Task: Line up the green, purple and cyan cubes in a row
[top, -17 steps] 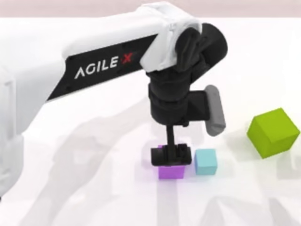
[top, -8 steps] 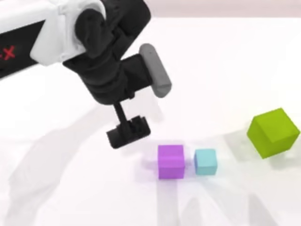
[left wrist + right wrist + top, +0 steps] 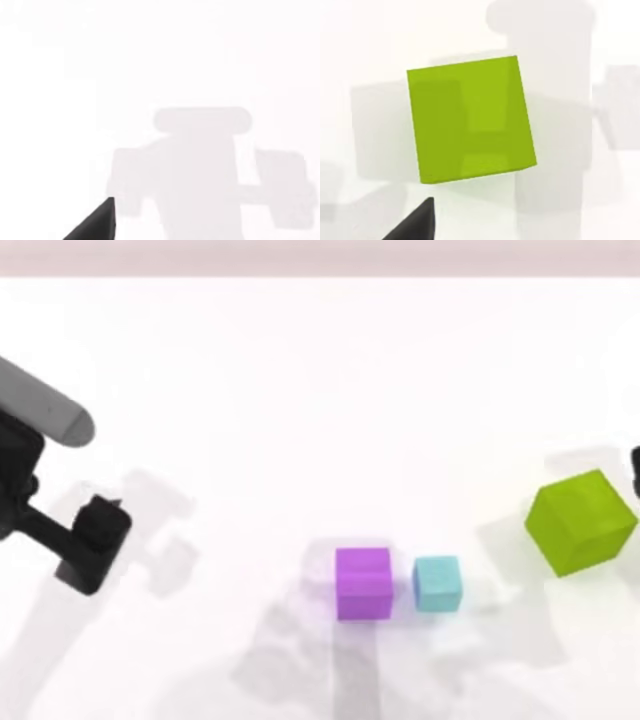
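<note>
Green cube (image 3: 581,522) just beside right tool (image 3: 635,472), grip state unclear, left tool (image 3: 92,545) well apart.

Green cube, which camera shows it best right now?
The right wrist view: the green cube sits large in the picture, unobstructed. The top view shows it smaller, at the table's right, apart from the other cubes. The left wrist view shows none of it.

Three cubes are sitting on the bench (image 3: 300,390): one green cube (image 3: 580,522), one purple cube (image 3: 363,583) and one cyan cube (image 3: 437,583). One gripper, the left gripper (image 3: 92,545), is showing in part at the left edge, and one more dark part is peeking in at the right edge.
</note>
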Tool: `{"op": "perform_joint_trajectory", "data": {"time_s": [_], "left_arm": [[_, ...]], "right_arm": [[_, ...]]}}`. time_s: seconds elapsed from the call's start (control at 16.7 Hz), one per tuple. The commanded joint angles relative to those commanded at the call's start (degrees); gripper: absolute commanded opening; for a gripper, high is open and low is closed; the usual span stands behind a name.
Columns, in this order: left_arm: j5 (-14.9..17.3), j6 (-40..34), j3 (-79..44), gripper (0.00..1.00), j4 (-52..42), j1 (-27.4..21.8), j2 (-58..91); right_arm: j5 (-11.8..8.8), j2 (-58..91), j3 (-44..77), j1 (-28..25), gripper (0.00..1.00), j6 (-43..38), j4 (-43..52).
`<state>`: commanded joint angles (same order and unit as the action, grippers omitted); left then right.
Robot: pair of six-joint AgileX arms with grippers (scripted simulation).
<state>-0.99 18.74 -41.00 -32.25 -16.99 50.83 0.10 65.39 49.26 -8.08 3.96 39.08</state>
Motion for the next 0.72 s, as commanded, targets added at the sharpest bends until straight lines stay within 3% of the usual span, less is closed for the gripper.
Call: {"op": "perform_joint_trajectory", "data": {"time_s": [0.36,0.72], "left_arm": [[0.3,-11.6,27.4,1.0,18.9,12.0,-32.6],[0.9,-18.1,40.0,1.0,31.0,17.6,-49.4]], "right_arm": [[0.0,27.7,21.0,-3.6,1.0,1.7,16.8],[-0.1,42.8,34.0,-5.6,1.0,2.7,25.4]]}}
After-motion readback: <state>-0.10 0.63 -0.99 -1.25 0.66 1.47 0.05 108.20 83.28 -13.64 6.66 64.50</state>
